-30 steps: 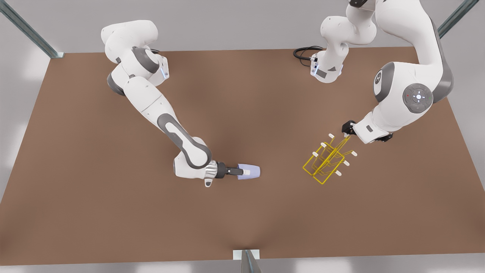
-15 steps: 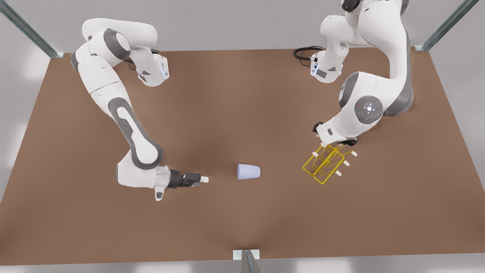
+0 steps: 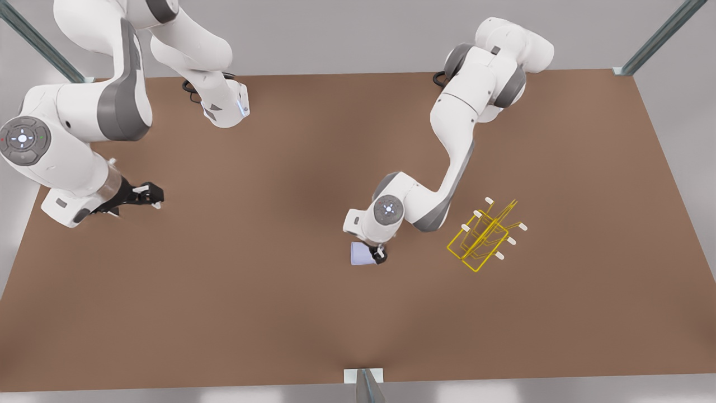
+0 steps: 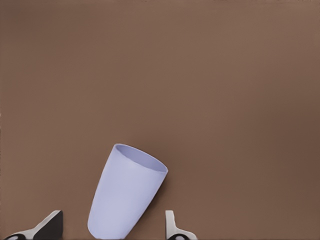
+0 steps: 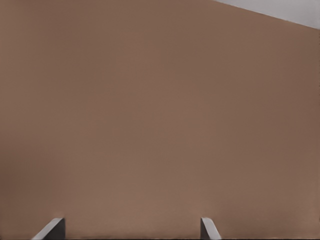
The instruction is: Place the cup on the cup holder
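The pale lavender cup [image 3: 359, 253] lies on its side on the brown table, a little right of centre in the front view. My left gripper [image 3: 376, 254] hangs over its right end, pointing down. In the left wrist view the cup [image 4: 125, 195] lies between the two spread fingers of the left gripper [image 4: 112, 231], which is open, not touching it. The yellow wire cup holder [image 3: 484, 235] stands to the front view's right of the cup, white-tipped prongs up. My right gripper [image 3: 150, 196] is open over bare table at the front view's far left, also seen as the right gripper [image 5: 131, 229].
The arm bases [image 3: 224, 109] stand at the table's far edge, with a black cable [image 3: 193, 85] beside one. Metal frame posts [image 3: 366, 386] mark the near edge and the far corners. Bare brown table [image 3: 268, 291] stretches between the two grippers.
The right gripper let go of the cup and drew back to the front view's far left. The left gripper swung from the cup holder over to the cup. The cup stayed put.
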